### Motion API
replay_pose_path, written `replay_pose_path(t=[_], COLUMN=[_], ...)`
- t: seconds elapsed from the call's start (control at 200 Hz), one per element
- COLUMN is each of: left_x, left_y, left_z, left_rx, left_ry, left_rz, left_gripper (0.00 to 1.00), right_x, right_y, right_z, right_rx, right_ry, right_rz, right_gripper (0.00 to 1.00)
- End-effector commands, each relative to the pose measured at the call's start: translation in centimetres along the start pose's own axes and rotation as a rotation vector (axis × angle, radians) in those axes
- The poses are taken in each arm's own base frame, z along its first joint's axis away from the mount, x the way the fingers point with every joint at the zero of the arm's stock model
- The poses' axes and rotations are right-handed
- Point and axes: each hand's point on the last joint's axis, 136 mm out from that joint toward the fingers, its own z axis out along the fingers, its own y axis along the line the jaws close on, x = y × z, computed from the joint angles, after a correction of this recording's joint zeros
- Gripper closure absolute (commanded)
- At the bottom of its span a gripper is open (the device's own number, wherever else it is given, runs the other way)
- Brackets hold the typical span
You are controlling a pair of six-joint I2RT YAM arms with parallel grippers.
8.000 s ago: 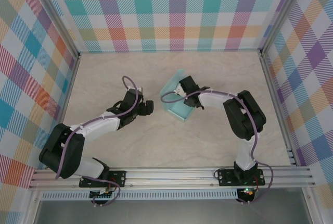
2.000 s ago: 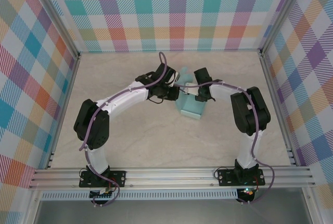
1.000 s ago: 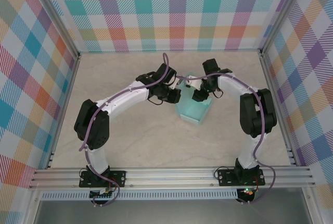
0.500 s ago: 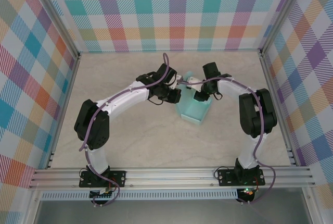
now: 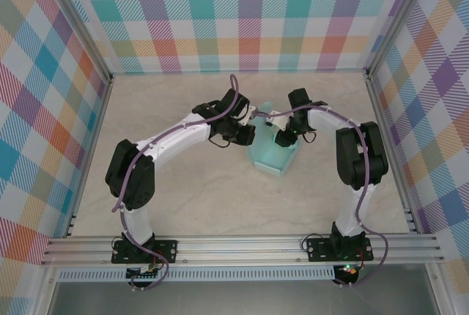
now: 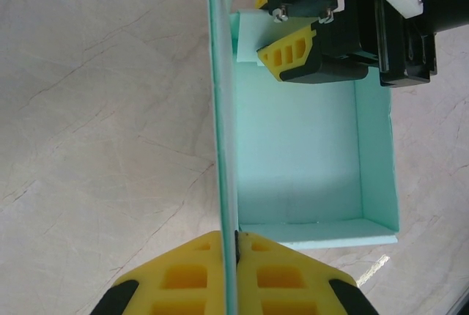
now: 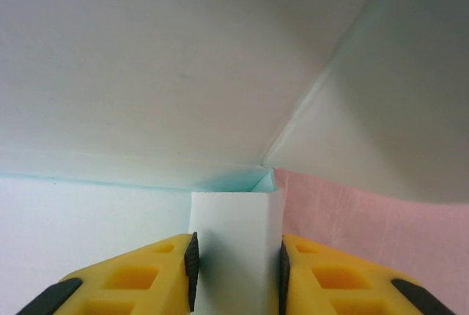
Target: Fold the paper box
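While left gripper [image 6: 236,245] pinches side wall [image 6: 223,110] of paper box [image 6: 308,154] upright, right gripper [image 7: 236,264] nips end flap [image 7: 234,216]. Step, likely: flap tuck. Next: press flap flat inside.

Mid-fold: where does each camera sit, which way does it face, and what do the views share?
Top external: above and behind the robot, looking down at the table; left arm and right arm meet at the paper box.
Left wrist: on the left arm, looking along the left gripper, shut on a box wall, toward the right gripper.
Right wrist: inside the box, its fingers flanking a card flap.
Shared: the box.
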Motion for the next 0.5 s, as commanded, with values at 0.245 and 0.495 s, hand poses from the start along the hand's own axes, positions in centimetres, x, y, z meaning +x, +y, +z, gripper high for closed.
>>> replay_pose_path(t=[0.245,0.495], left_x=[-0.7,-1.0], left_y=[-3.0,-3.5], left_z=[0.2,0.3], left_rx=[0.117,0.151], left_ry=[-0.003,-0.013], left_rz=[-0.001,-0.024], left_gripper=[1.00,1.00], right_x=[2.7,3.4], right_y=[0.8,0.0], right_z=[2.7,2.6], right_rx=[0.065,0.214], right_ry=[0.103,0.166], right_rz=[-0.036,-0.226], right_gripper=[0.75,0.76])
